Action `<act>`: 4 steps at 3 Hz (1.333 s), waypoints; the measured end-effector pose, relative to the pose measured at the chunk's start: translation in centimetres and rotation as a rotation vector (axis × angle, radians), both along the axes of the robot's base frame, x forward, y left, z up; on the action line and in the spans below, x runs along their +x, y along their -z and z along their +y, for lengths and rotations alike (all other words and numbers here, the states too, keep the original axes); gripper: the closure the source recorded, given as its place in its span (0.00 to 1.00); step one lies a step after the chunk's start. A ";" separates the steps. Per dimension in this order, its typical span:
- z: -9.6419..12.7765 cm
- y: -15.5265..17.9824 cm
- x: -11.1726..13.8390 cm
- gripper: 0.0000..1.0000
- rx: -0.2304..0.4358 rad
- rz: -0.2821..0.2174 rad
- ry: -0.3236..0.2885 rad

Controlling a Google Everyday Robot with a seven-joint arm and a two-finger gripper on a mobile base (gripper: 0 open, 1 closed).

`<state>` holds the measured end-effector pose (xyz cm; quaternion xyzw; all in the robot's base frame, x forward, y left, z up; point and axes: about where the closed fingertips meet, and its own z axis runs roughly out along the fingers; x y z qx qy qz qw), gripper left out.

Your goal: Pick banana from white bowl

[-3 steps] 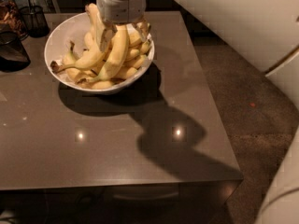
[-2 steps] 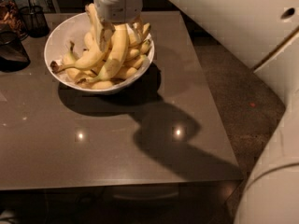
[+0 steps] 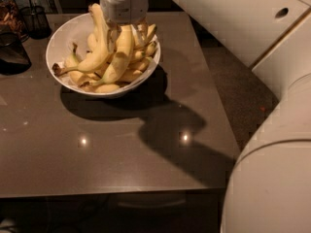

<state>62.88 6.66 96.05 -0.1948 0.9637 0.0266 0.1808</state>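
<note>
The white bowl (image 3: 63, 33) stands at the back left of the grey-brown table and holds several yellow bananas. The long, gently curved banana (image 3: 120, 55) lies on top of the pile, its upper end pointing up toward my gripper. A more strongly curved long banana (image 3: 99, 45) with a brown stem lies just to its left. My gripper (image 3: 125, 30) hangs tilted over the bowl's middle and right part, down among the bananas at the upper end of the long banana. Its white wrist hides the bowl's far rim.
A dark wire cup (image 3: 35, 19) and other dark objects (image 3: 12, 55) stand at the table's back left, beside the bowl. My white arm and body (image 3: 272, 169) fill the right side. The table's (image 3: 146, 169) front edge is near the bottom, and the floor lies to the right.
The gripper stays over the bowl in about the same place. The bananas have not visibly moved. My white arm takes up more of the right side.
</note>
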 end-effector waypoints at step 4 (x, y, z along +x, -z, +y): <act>1.1 1.4 1.2 0.45 -0.016 0.047 -0.015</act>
